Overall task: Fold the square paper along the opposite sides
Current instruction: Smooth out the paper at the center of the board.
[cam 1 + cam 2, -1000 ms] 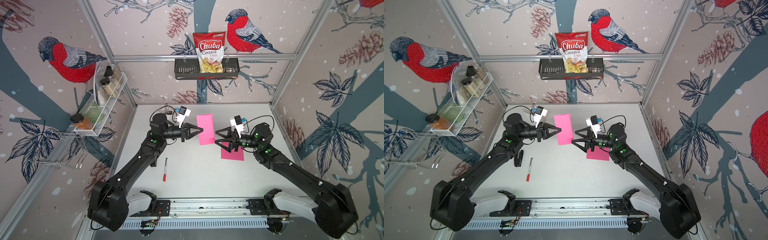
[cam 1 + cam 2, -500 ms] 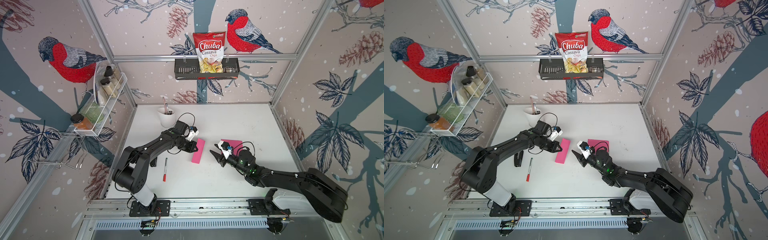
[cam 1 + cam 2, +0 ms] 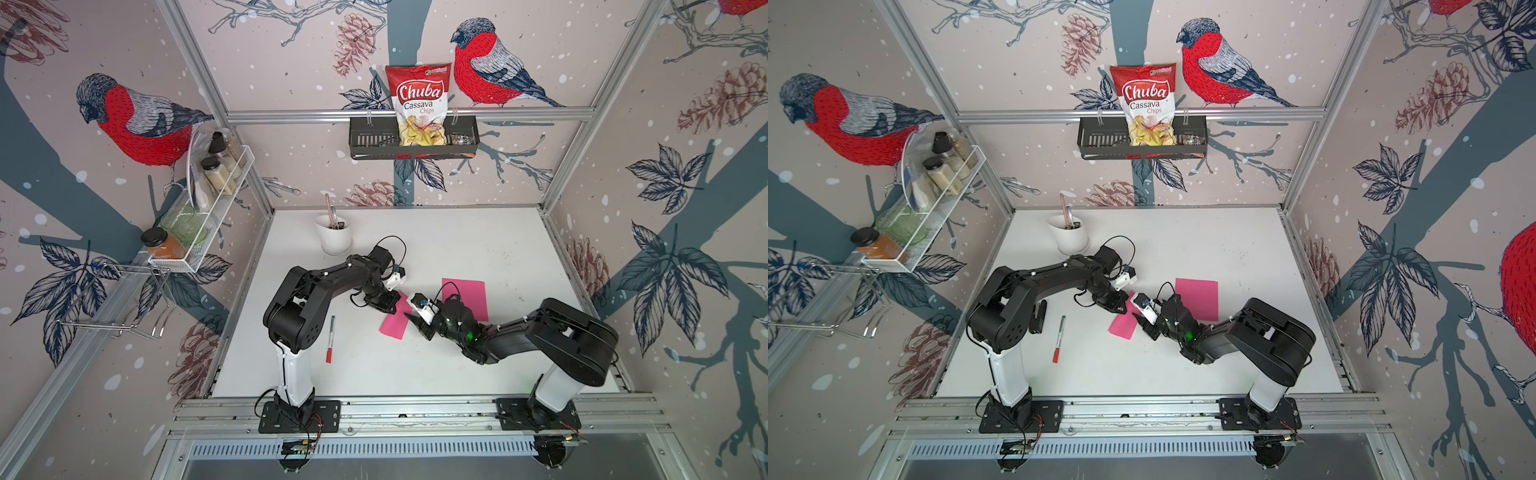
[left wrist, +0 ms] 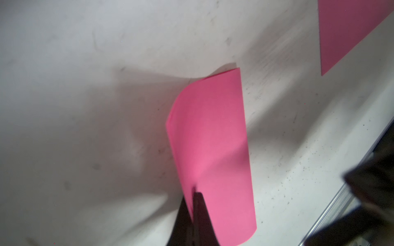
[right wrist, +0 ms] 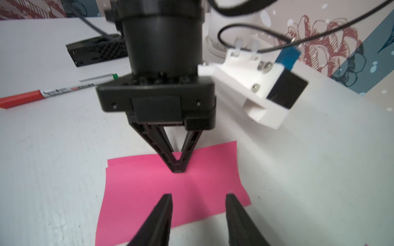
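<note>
Right jaws, nearest me, stand apart just over the 3 o'clock side of the folded pink paper (image 3: 392,322), lying mid-desk (image 3: 478,249). It's light, thin and floppy, prob. springs open w/o pressure, so pinch the free edges and press the fold. Left jaws are together, nipping its 9 o'clock side. A sec ago both arms were up with the paper held in the air; now it's down.

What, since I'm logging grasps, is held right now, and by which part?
The left gripper is shut on the folded pink paper, gripping it near one edge. The right gripper is open over the paper, holding nothing.
</note>
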